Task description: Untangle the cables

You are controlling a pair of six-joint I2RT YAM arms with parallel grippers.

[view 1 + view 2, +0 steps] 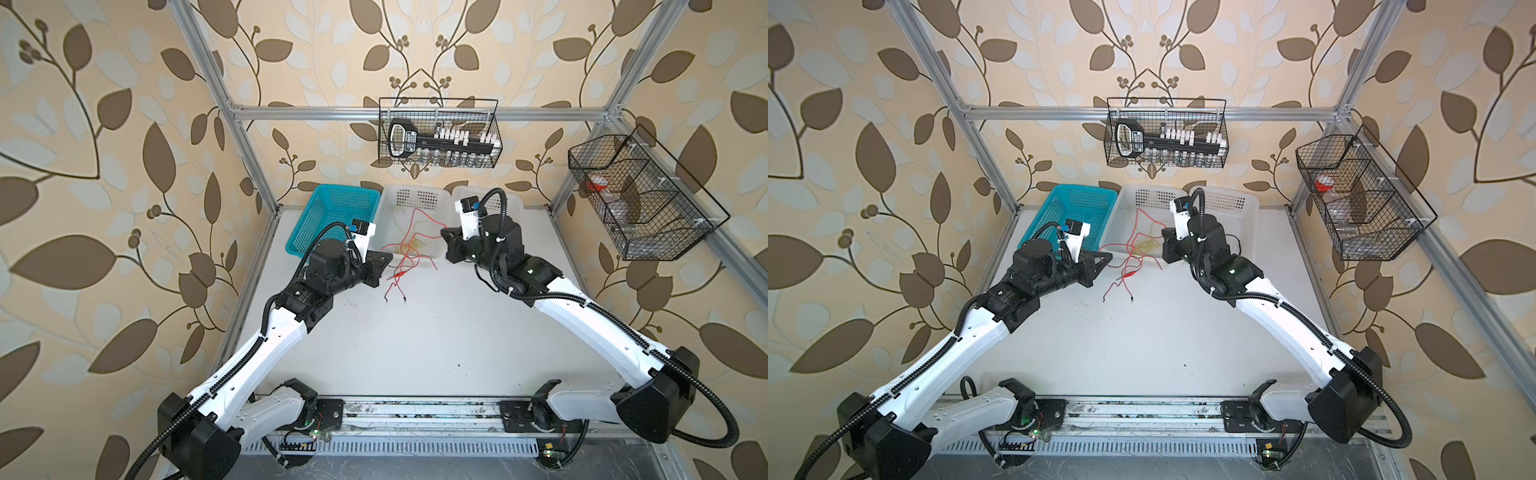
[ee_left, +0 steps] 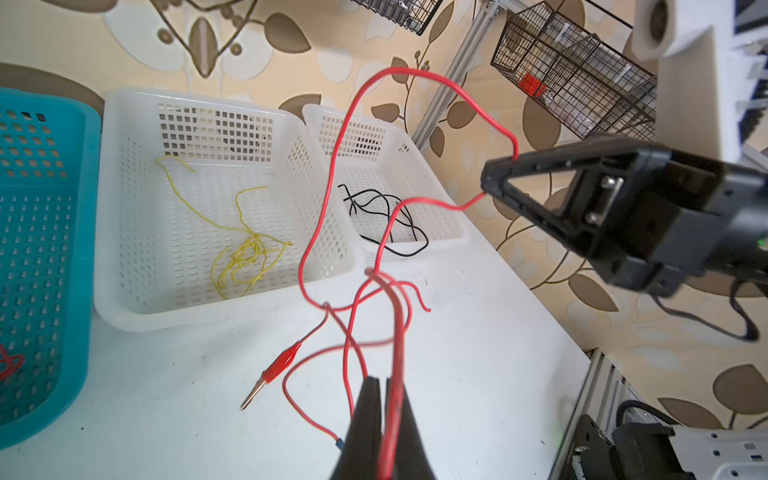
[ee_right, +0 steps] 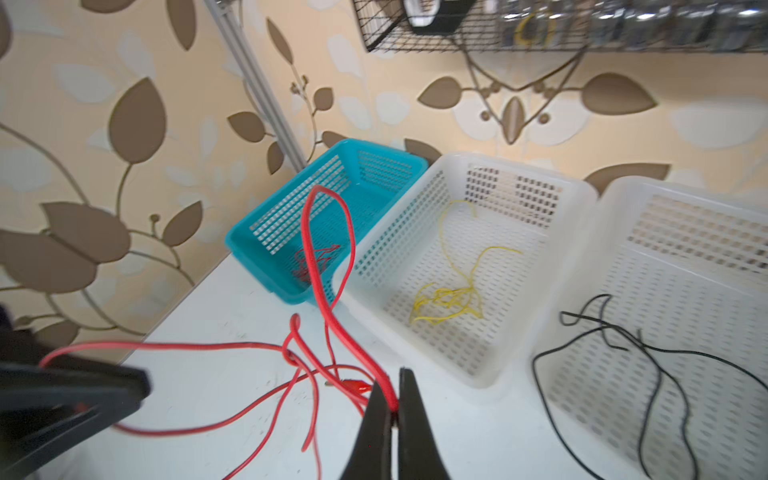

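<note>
Red cables (image 2: 398, 332) tangled over white table (image 1: 415, 340), left fingers (image 2: 368, 415) clamped on them, right fingers (image 3: 411, 415) clamped too

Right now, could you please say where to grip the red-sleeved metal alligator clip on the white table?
Take the red-sleeved alligator clip by its sleeve, probably from above, jaws across its width: it lies flat on the white table.

The white surface (image 1: 415, 345) holds a blue basket (image 1: 345, 197), a middle white basket (image 1: 415, 197) and an end white basket (image 1: 509, 203) in a row. Ends of the red cables (image 2: 285, 386) and a red clip (image 2: 279, 368) lie in front.
</note>
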